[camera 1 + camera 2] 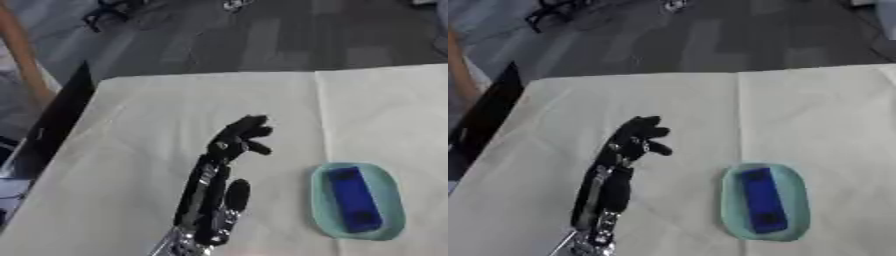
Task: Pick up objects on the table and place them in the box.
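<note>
A blue rectangular block [353, 199] lies lengthwise on a pale green oval dish [389, 210] at the lower right of the cream-covered table [175, 110]. My left hand [213, 185] rises from the bottom edge, left of the dish and apart from it. Its fingers [248, 131] point up the table with the tips bent forward, and nothing is in it. The right hand shows in neither view. No box can be made out with certainty.
A dark flat edge [54, 122] runs along the table's left side. Grey floor [262, 35] lies beyond the far edge. A crease in the cloth [318, 120] runs up the table above the dish.
</note>
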You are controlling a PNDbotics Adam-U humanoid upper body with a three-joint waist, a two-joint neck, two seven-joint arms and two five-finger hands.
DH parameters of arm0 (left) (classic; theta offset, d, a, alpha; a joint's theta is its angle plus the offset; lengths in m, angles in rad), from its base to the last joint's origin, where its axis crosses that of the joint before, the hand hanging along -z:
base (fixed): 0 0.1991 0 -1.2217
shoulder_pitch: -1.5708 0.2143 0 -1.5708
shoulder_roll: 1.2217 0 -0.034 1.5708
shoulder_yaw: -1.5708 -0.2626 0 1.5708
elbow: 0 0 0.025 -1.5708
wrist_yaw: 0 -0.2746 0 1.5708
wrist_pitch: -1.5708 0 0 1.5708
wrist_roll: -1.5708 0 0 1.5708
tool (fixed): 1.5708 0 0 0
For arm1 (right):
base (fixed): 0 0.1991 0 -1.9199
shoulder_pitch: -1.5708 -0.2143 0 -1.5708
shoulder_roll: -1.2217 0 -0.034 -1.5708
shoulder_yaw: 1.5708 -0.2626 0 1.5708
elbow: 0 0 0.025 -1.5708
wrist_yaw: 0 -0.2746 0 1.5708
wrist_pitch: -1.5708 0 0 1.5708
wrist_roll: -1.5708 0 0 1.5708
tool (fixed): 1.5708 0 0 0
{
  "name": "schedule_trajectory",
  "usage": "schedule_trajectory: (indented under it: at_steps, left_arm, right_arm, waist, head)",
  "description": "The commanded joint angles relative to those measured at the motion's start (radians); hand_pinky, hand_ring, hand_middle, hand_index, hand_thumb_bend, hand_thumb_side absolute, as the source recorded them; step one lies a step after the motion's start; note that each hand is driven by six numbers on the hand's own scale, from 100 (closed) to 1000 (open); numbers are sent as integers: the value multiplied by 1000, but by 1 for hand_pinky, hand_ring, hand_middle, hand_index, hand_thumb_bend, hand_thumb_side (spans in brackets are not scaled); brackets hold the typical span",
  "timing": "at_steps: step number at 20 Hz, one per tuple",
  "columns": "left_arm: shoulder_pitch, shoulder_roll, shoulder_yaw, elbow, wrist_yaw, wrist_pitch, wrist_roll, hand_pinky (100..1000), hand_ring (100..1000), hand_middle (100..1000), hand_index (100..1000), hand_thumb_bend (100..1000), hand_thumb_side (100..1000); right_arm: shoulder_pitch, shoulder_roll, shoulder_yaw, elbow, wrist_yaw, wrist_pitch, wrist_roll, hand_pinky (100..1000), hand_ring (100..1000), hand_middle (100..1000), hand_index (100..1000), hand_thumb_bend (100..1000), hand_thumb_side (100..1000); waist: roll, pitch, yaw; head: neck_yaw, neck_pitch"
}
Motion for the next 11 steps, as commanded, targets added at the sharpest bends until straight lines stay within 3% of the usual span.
schedule_trajectory:
  at_steps: [1, 11]
  left_arm:
    - [2, 0, -8, -17, 8, -23, -24, 600, 802, 825, 947, 186, 870]
    - [40, -18, -16, -17, 8, -40, -60, 595, 798, 815, 938, 178, 873]
  right_arm:
    - [-12, -17, -2, -21, 38, -25, -24, 846, 907, 981, 903, 100, 456]
    - [18, -17, 14, -16, 150, -37, -50, 843, 906, 979, 903, 100, 456]
  waist:
    - [-6, -18, 2]
    - [-12, -58, 23]
  head:
    - [7, 16]
    - [-12, 77]
